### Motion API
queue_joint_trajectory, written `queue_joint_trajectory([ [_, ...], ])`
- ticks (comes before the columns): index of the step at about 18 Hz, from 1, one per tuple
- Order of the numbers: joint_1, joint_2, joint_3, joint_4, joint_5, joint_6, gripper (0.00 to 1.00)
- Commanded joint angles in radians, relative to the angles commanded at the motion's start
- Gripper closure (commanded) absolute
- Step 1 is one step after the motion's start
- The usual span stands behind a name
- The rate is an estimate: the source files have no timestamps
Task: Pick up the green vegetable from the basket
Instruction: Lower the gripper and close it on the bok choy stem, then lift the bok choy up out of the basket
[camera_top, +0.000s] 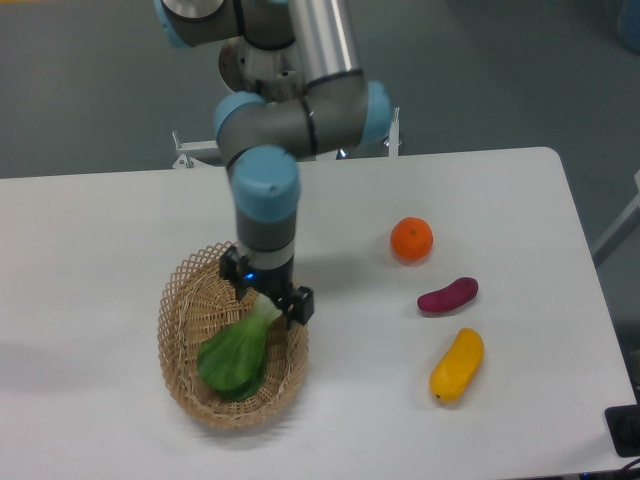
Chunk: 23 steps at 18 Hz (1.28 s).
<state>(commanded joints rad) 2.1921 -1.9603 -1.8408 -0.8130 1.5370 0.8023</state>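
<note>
The green vegetable (235, 358) lies in the tan wicker basket (184, 375) at the front left of the table, leaves toward the front, pale stalk toward the back right. My gripper (267, 292) hangs over the stalk end, above the basket's back right part, and leaves most of the stalk in view. Its fingers stand apart on either side of the stalk, open, with nothing held.
An orange (411, 240), a purple sweet potato (447, 295) and a yellow oblong fruit (457, 365) lie on the white table to the right of the basket. The arm's base stands at the back edge.
</note>
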Motion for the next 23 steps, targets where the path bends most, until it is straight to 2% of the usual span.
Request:
queue_joint_trajectory([
  [13, -0.006, -0.032, -0.009, 0.008, 0.026, -0.005, 0.0],
  [14, -0.006, -0.035, -0.011, 0.017, 0.029, -0.003, 0.05],
  [17, -0.008, -0.035, -0.011, 0.026, 0.045, 0.0, 0.37],
  [18, -0.008, -0.034, -0.011, 0.026, 0.045, 0.001, 0.44],
  [23, -0.006, -0.028, -0.009, 0.026, 0.045, 0.006, 0.57],
])
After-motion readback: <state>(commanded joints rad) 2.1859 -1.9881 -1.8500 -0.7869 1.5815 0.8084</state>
